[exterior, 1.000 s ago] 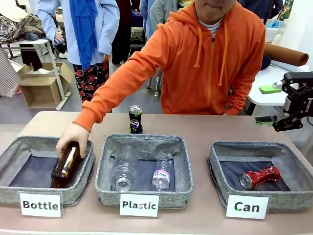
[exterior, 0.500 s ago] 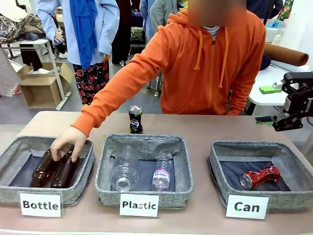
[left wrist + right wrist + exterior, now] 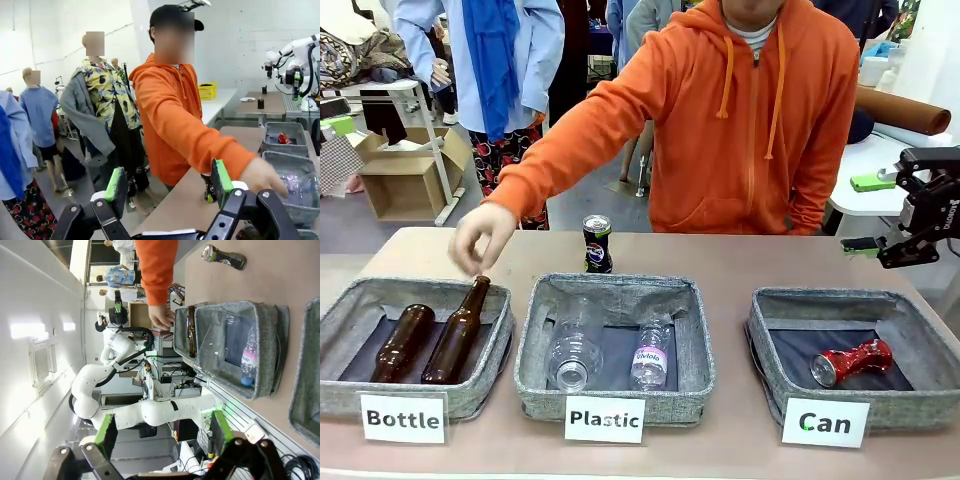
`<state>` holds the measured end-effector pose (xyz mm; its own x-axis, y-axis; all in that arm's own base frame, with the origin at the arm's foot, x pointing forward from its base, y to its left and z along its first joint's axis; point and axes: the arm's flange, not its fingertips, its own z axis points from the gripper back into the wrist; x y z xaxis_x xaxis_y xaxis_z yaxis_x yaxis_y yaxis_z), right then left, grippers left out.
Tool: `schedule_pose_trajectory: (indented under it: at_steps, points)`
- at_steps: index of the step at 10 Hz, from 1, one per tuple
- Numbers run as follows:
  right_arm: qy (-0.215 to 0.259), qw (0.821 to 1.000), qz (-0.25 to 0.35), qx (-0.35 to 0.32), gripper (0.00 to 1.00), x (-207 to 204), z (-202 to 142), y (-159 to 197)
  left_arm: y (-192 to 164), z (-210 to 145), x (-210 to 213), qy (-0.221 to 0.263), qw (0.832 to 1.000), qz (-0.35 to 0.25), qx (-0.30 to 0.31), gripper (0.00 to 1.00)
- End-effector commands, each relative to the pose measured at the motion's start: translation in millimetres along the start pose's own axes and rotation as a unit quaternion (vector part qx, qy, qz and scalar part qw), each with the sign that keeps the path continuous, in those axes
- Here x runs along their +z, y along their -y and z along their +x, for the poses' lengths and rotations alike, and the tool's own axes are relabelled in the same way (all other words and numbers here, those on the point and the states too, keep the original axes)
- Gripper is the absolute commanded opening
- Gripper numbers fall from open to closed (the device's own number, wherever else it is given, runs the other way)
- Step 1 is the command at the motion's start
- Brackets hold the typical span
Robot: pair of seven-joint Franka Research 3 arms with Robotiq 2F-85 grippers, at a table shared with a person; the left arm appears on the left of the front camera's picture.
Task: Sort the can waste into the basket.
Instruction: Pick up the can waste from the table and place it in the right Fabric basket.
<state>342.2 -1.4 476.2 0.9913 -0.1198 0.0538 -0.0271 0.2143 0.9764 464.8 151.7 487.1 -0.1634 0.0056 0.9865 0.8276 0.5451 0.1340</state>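
Note:
A dented red can [image 3: 845,362] lies on its side in the grey basket [image 3: 772,345] labelled "Can" at the right. A black-blue can [image 3: 597,244] with a silver top stands upright on the table behind the middle basket. My right gripper [image 3: 876,250] hangs above the table's far right edge, behind the Can basket; in its wrist view the right gripper [image 3: 161,432] is open and holds nothing. My left gripper [image 3: 167,182] is open too, facing the person from the side, with the black-blue can [image 3: 206,189] just past one finger.
The "Bottle" basket [image 3: 340,315] at the left holds two brown bottles [image 3: 455,332]. The person's hand [image 3: 482,232] hovers just above its far rim. The middle "Plastic" basket [image 3: 535,330] holds two clear bottles [image 3: 650,352].
The person set the second brown bottle leaning in the Bottle basket and lifted the hand off it. Only the left gripper has moved.

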Motion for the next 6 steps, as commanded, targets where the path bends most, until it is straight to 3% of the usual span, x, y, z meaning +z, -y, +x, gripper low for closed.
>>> schedule_pose_trajectory:
  at_steps: [1, 2, 3, 5, 6]
  points:
    - [-0.001, 1.000, 0.000, -0.007, 1.00, -0.1, -0.8, -3.8, -2.6, -8.6, 38.8, 0.052, 0.998, -0.003, 0.025, 0.88]
    - [-0.001, 1.000, 0.000, -0.007, 1.00, -0.1, -0.8, -3.8, -3.3, -11.8, 36.6, 0.055, 0.998, -0.014, 0.030, 0.88]
    - [-0.001, 1.000, 0.000, -0.007, 1.00, -0.1, -0.8, -3.8, -9.0, -11.7, 16.1, 0.027, 0.999, -0.030, 0.029, 0.88]
    - [-0.001, 1.000, 0.000, -0.007, 1.00, -0.1, -0.8, -3.8, -14.8, -21.3, -53.4, -0.064, 0.993, -0.092, 0.028, 0.88]
    - [-0.001, 1.000, 0.000, -0.007, 1.00, -0.1, -0.8, -3.8, -19.6, -29.7, -90.0, -0.132, 0.985, -0.105, 0.023, 0.88]
